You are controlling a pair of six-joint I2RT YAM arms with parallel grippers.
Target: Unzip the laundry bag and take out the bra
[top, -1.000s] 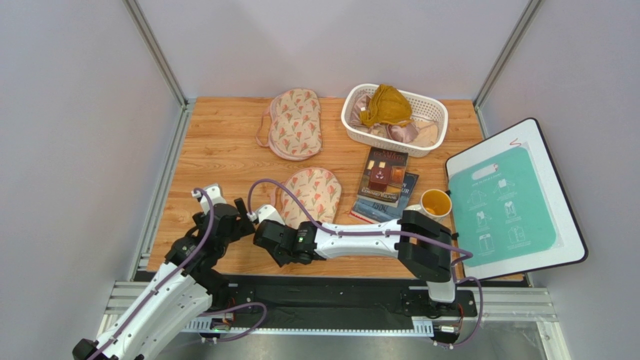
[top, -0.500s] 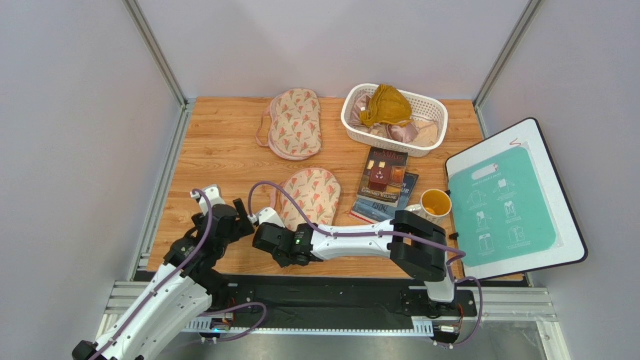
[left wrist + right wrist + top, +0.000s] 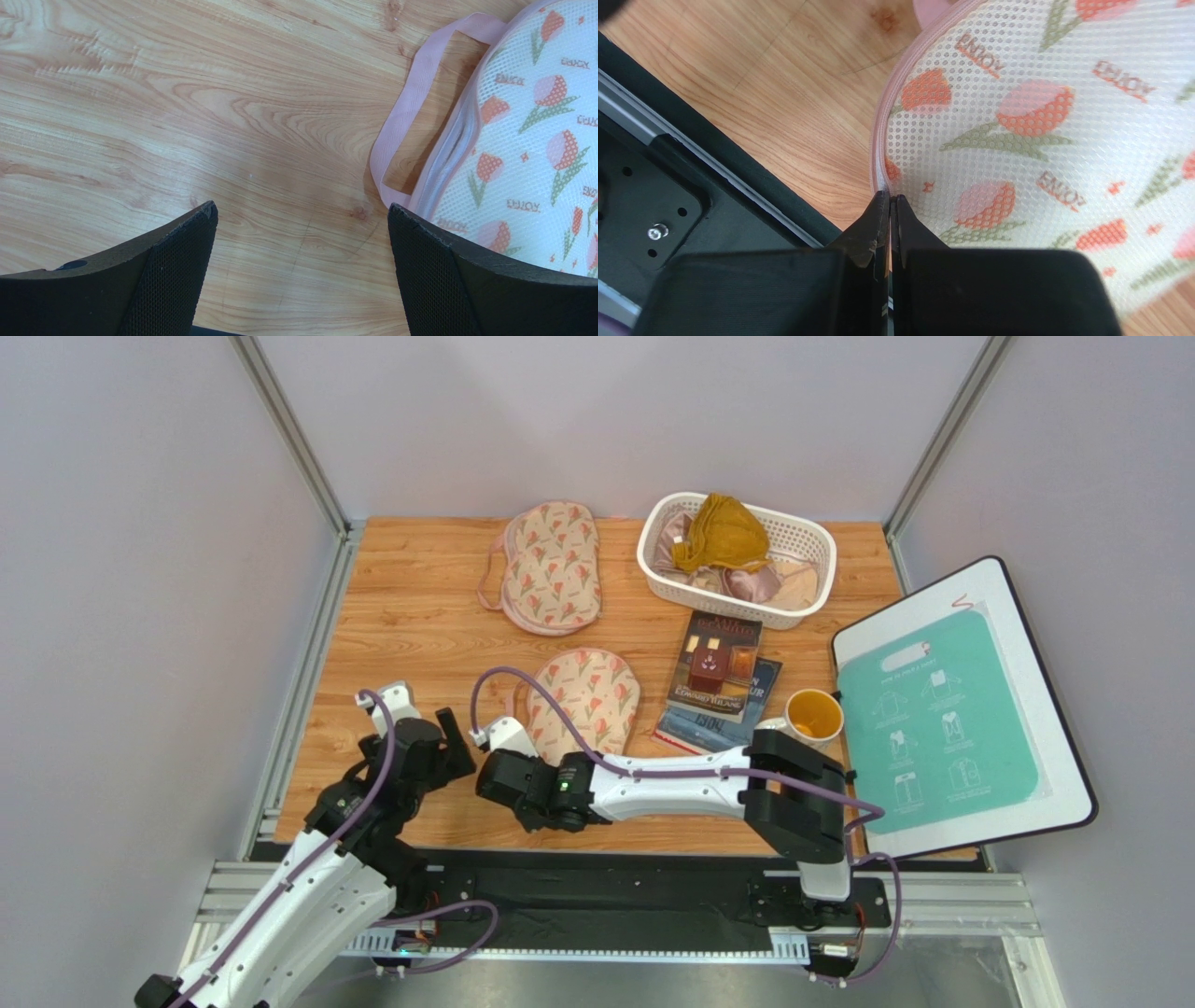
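The near laundry bag (image 3: 582, 700) (image 3: 533, 140) (image 3: 1053, 126), mesh with a red tulip print and pink trim, lies flat on the wood at front centre. My right gripper (image 3: 498, 739) (image 3: 889, 196) is shut, its tips pinching the bag's pink zip edge at the near left end. The zip pull itself is hidden by the jaws. Left of the bag, my left gripper (image 3: 449, 739) (image 3: 300, 208) hangs wide open over bare wood, beside the bag's pink loop (image 3: 414, 91), holding nothing. The bra is hidden.
A second, similar bag (image 3: 550, 564) lies at the back. A white basket (image 3: 659, 560) at back right holds a mustard garment (image 3: 718, 532) and pinkish satin cloth. Books (image 3: 718, 679), a yellow cup (image 3: 814, 714) and a teal board (image 3: 954, 714) lie to the right.
My right gripper's jaws have closed at the bag's near left edge, shifting slightly. The left arm has barely moved and stays open.
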